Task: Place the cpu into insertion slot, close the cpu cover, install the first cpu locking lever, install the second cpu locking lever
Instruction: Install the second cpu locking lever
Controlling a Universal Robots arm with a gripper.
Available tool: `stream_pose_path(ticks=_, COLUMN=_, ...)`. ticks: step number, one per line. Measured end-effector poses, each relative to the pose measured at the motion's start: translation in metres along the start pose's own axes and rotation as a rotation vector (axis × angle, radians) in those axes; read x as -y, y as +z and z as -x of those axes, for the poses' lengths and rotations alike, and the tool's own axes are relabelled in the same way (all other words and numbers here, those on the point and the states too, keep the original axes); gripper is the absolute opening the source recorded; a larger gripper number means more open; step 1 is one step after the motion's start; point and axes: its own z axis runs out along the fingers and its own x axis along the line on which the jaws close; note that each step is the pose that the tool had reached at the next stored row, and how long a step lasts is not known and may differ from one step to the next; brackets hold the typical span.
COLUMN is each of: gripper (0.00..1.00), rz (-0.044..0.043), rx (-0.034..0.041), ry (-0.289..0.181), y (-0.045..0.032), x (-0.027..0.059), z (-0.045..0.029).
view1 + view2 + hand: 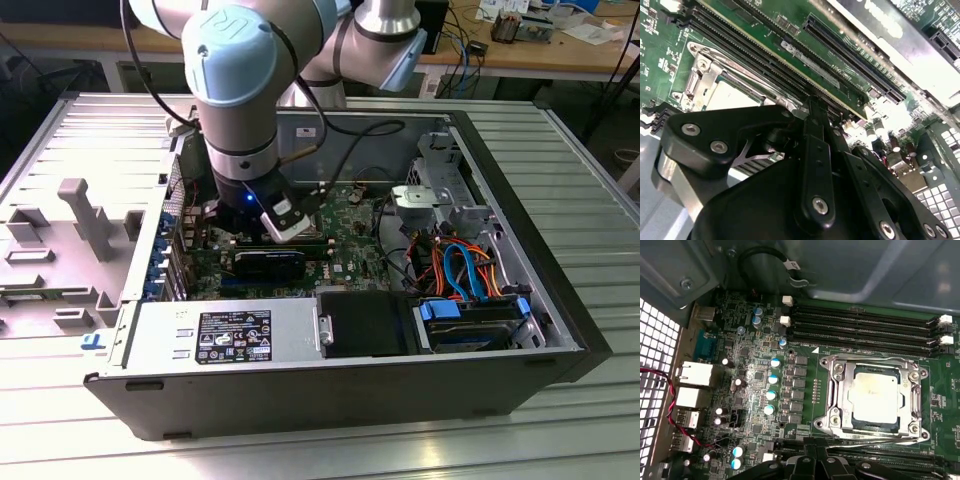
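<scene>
Tight room around the socket

The chip (pixel 874 394) lies open from above; memory slots (pixel 860 325) flank it, and the case wall (pixel 880 270) stands just beyond them.

The exterior view looks down at a slant from some way off onto the open computer case (pixel 340 300) lying on the ribbed desk (pixel 560 420), the arm (pixel 240 90) reaching inside. Both wrist views sit close above the green board (pixel 805 375), sharing the chip (pixel 875 392) in its socket (pixel 725 92) and the long black slots (pixel 860 325).
</scene>
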Motion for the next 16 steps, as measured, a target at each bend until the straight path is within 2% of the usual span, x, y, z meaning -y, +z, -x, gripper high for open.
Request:
stream_pose_path(ticks=5, gripper=0.11, rz=0.0045, rx=-0.0019, ry=-0.01, y=0.0002, x=0.0002, z=0.0021)
stream_pose_path(ticks=8, gripper=0.11, rz=0.0062, rx=-0.0073, ry=-0.039, y=0.0004, x=0.0002, z=0.0021)
stream_pose_path(ticks=16, gripper=0.11, rz=0.0067, rx=-0.0082, ry=-0.046, y=0.003, x=-0.0056, z=0.0029)
